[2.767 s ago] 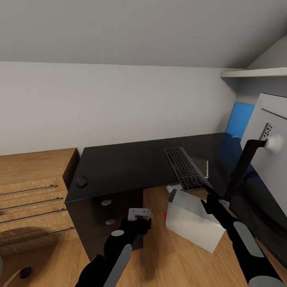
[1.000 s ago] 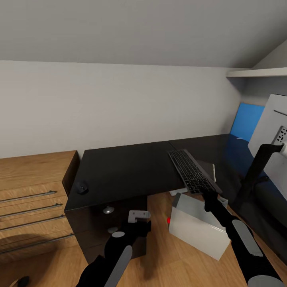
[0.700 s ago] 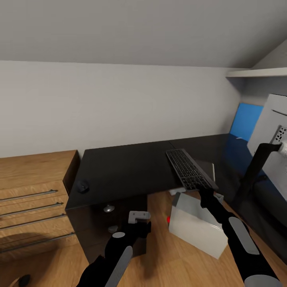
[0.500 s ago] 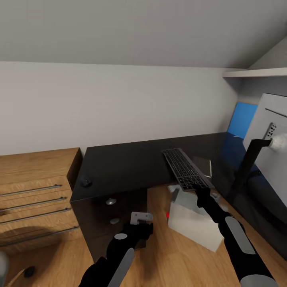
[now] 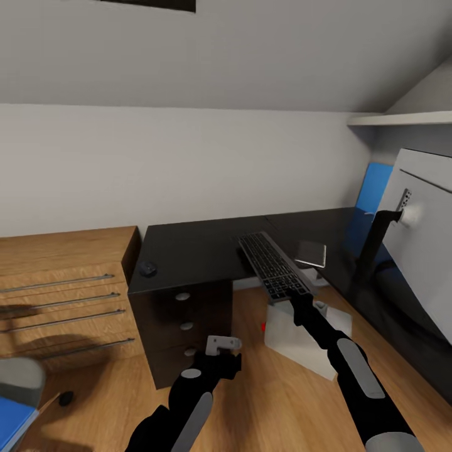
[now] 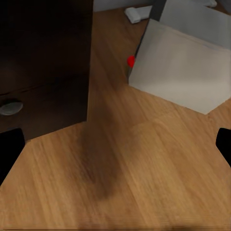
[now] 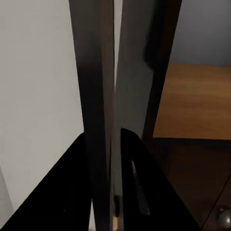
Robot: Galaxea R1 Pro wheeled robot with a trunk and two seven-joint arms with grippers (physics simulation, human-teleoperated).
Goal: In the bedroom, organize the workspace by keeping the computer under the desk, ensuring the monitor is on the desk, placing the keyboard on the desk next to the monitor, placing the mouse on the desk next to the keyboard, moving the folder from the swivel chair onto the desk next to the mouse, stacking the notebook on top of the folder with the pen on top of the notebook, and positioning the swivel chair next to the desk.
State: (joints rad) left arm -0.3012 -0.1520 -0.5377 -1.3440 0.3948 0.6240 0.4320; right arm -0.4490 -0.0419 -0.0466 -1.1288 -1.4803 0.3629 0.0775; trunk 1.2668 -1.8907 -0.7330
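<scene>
I am holding the keyboard by its near end so I can lay it down by the monitor.

My right gripper (image 5: 295,297) is pinched tight on the slim flat keyboard with dark grey keys and a thin silvery frame (image 5: 271,263); I grip the end so the rest can reach over the glossy black surface (image 5: 201,251). It hangs tilted there, not yet set down. My left gripper (image 5: 223,346) is spread wide and holds nothing, low over the wood floor. The small round dark mouse (image 5: 148,270) sits near the front left corner. The wide monitor with a grey-white back (image 5: 422,238) stands to the right. The grey-white boxy computer (image 5: 295,339) sits on the floor underneath.
</scene>
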